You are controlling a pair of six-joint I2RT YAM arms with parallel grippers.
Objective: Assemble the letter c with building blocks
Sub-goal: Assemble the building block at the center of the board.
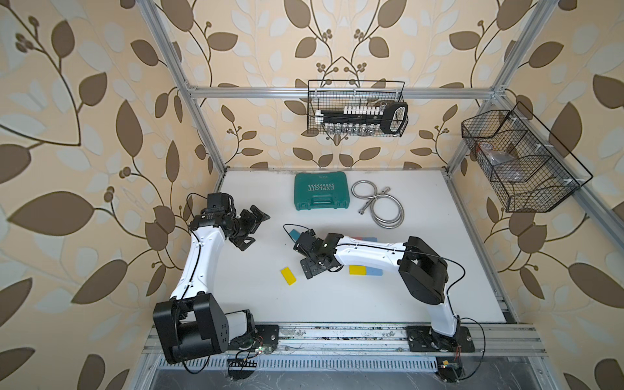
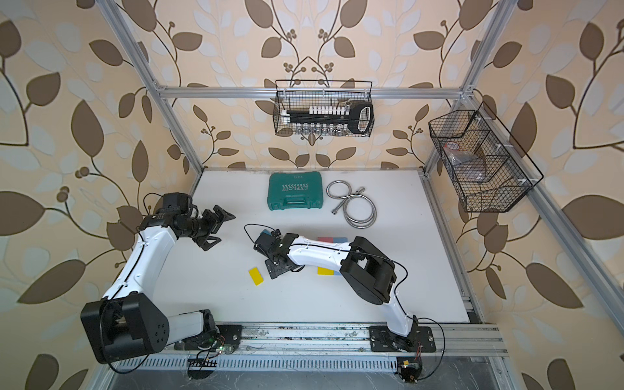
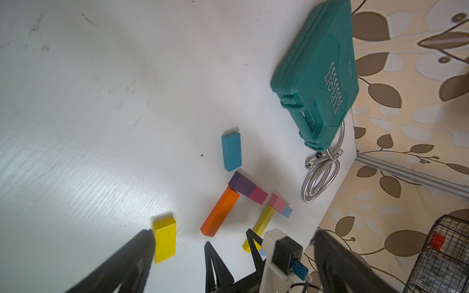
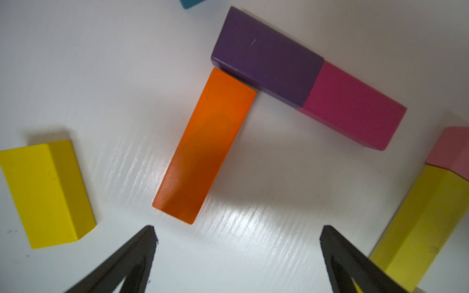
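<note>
in both top views the left fingers (image 1: 257, 229) hang at centre left of the frame, clear of the white tabletop (image 1: 337, 304); they are spread apart and grasp nothing; lower and a little to the right, a short yellow wooden block (image 1: 288, 276) lies alone on the tabletop, turned at a slant; next to the right, near the middle of the frame, the right fingers (image 4: 239, 232) point down at the tabletop; the right wrist view shows them released, wide apart, with nothing between them; a flat orange rectangular block (image 4: 205, 147) lies just ahead of their tips without touching them; its far end meets the long side of a dark purple rectangular block (image 4: 266, 53), so the two make a corner; a magenta rectangular block (image 4: 352, 106) butts end to end against the purple one; a little apart from the magenta one, a pale pink block (image 4: 451, 149) touches the end of a second yellow block (image 4: 418, 223); the left wrist view shows a small light blue block (image 3: 286, 211) touching the pink one; a teal rectangular block (image 1: 295, 233) lies flat just above the right fingers in the top views, apart from the purple block; the right arm covers most of this group there; at upper centre a closed dark green plastic tool case (image 1: 320, 190) lies flat; just to its right lies a coiled silver metal hose (image 1: 381, 202); above them a black wire basket (image 1: 356, 108) hangs on the rear bar, holding a black and white tool set; at the upper right a second black wire basket (image 1: 520, 162) hangs on the side rail
</note>
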